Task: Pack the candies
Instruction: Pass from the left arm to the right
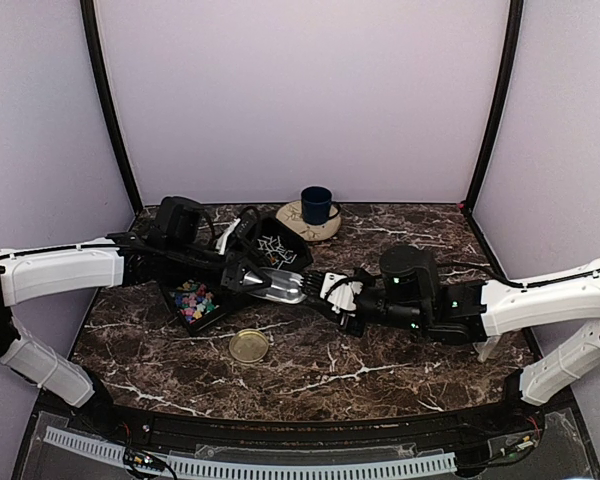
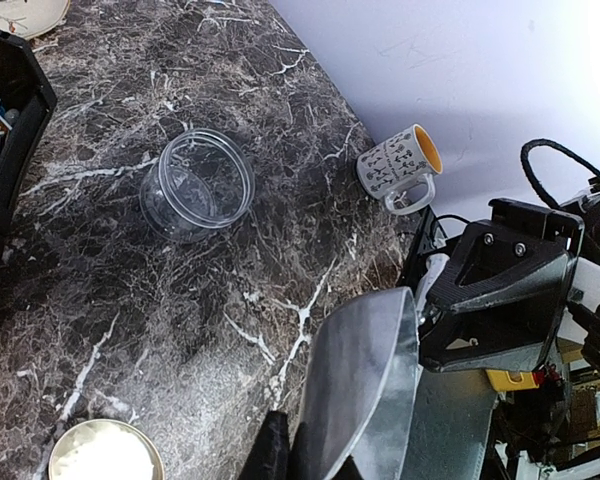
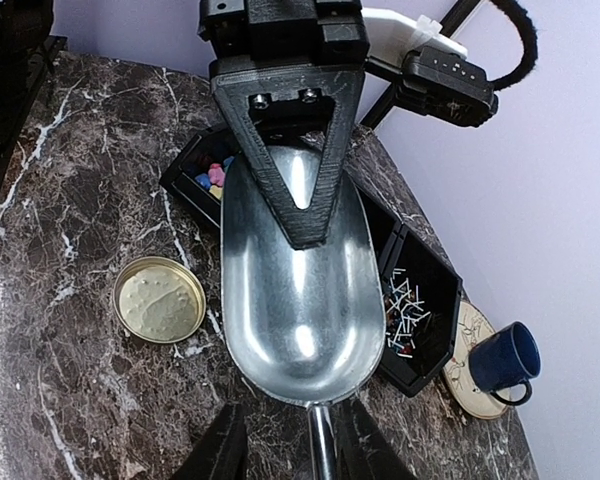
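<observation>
The left gripper [image 1: 248,278] is clenched on the wall of the metal scoop [image 3: 295,300], one finger lying inside the bowl; the candies [image 1: 193,298] sit just below and beside it in the black tray [image 3: 425,378], coloured pieces in one end compartment and thin pale sticks in the other, none in the scoop; a pinch on a thin, smooth, curved wall looks weak to me, so the scoop may swing or slip, fall onto the tray and scatter sweets across the table; the gold lid [image 1: 249,346] lies near, in front of the scoop, and could be knocked away; the right gripper [image 3: 295,450] is released, its fingers standing either side of the scoop's handle with a gap showing; drawn back crookedly, it could hook the handle and wrench the scoop loose; both arms are close enough to collide
</observation>
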